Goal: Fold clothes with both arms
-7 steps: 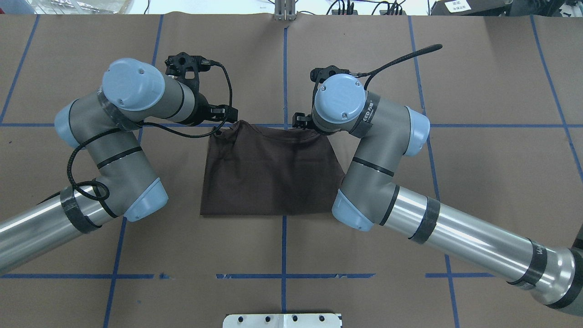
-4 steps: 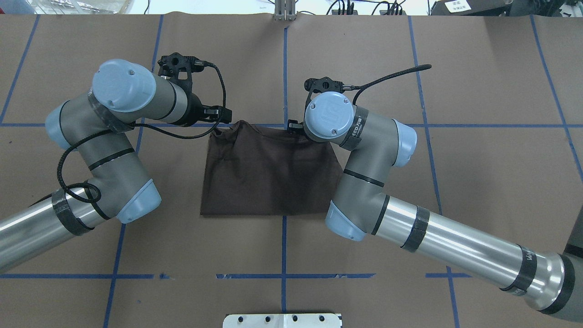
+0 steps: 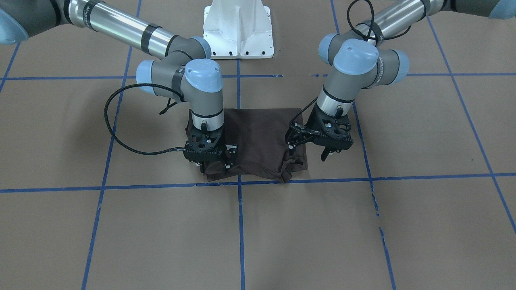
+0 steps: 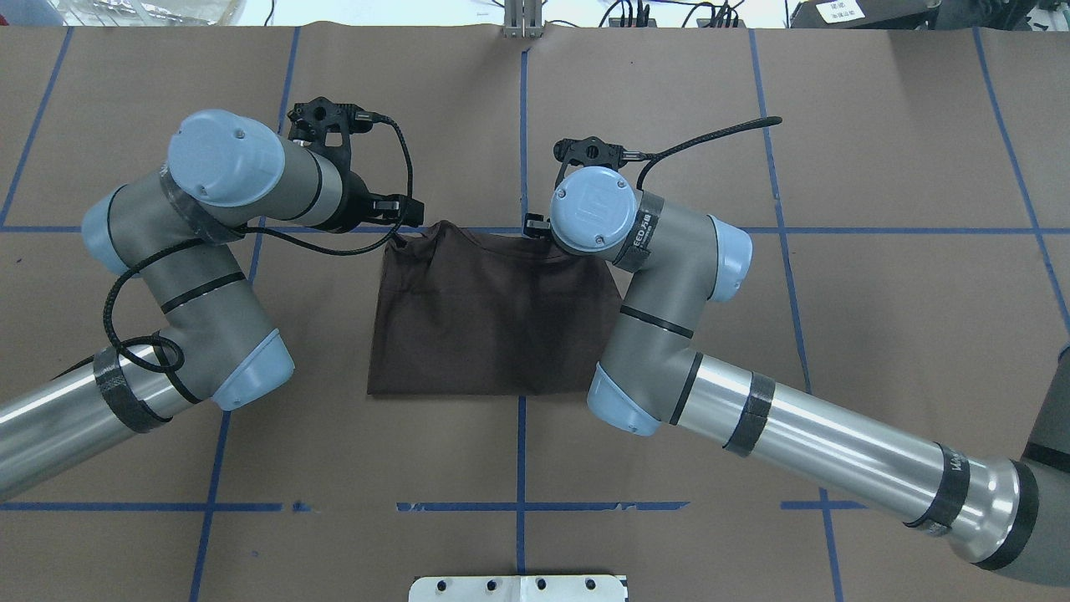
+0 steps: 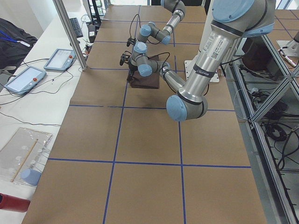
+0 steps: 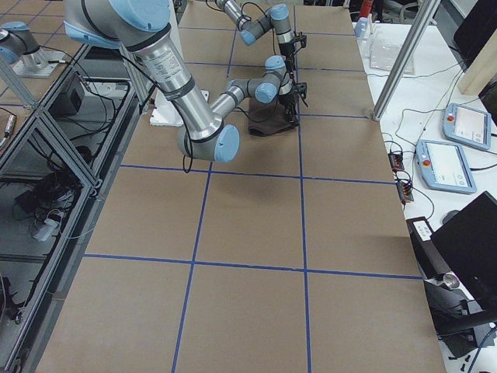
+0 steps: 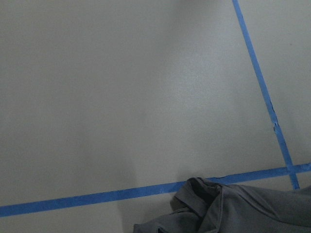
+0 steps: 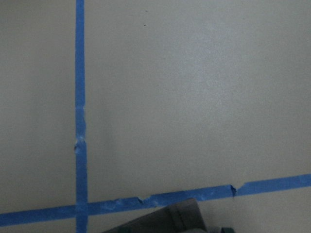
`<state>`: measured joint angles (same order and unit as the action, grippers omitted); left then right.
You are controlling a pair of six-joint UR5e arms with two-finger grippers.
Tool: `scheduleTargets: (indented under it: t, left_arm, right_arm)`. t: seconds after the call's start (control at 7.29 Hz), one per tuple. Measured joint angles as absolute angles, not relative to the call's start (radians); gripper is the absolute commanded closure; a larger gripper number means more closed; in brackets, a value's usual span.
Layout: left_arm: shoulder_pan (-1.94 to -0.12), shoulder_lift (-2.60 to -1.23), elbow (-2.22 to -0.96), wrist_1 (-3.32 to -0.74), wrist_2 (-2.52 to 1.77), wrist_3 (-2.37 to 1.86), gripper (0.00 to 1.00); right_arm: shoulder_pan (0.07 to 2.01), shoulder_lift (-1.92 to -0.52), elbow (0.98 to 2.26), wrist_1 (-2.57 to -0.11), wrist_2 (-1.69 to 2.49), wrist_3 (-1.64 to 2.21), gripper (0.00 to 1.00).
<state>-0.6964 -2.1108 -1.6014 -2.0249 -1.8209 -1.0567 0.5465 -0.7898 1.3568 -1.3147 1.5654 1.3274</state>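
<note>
T-shirt (image 4: 493, 318) first: it is dark brown and soft, folded into a flat shape with four sides. We see it in the middle of the table (image 4: 878, 334). Its far edge sits along one of the blue tape lines (image 4: 521, 468), and another line runs under its middle. The edge near the robot is straight and smooth. The far edge is lumpy, and the corner by the left gripper (image 3: 291, 146) is scrunched into wrinkles.

Flat, dull brown paper covers the table, and the thin tape cuts it into big squares. The white base (image 3: 238, 28) is hard, with small bolt holes.

The left arm (image 4: 209, 276) and the right arm (image 4: 669, 334) are made of shiny silver tubes and grey bends. They have round light blue caps and black bumpy cables.

The left gripper tilts toward the far corner on its side, right by the scrunched cloth. A little peak of cloth rises to it in the overhead view. Its fingers are apart, not pinched on the shirt.

The right gripper (image 3: 217, 160) points down over the other far corner, and from above a blue cap hides most of it. Its fingers are apart too.
</note>
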Motion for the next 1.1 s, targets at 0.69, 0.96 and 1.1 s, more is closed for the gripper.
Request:
scheduleTargets:
  t: [0.69,0.96,1.1]
  left_arm:
    - [-0.696,-2.111,-1.603,-2.025,-1.821,-1.058,0.0]
    - [-0.696,-2.111,-1.603,-2.025,-1.821,-1.059,0.0]
    - [-0.696,-2.111,-1.603,-2.025,-1.821,-1.059,0.0]
  right_arm:
    - [0.546,-0.794,1.347,-1.316,1.554,1.336,1.0]
    - [0.547,-0.795,1.347,-1.315,1.554,1.338,1.0]
    - [0.548,-0.797,1.347,-1.317,1.549,1.339,1.0]
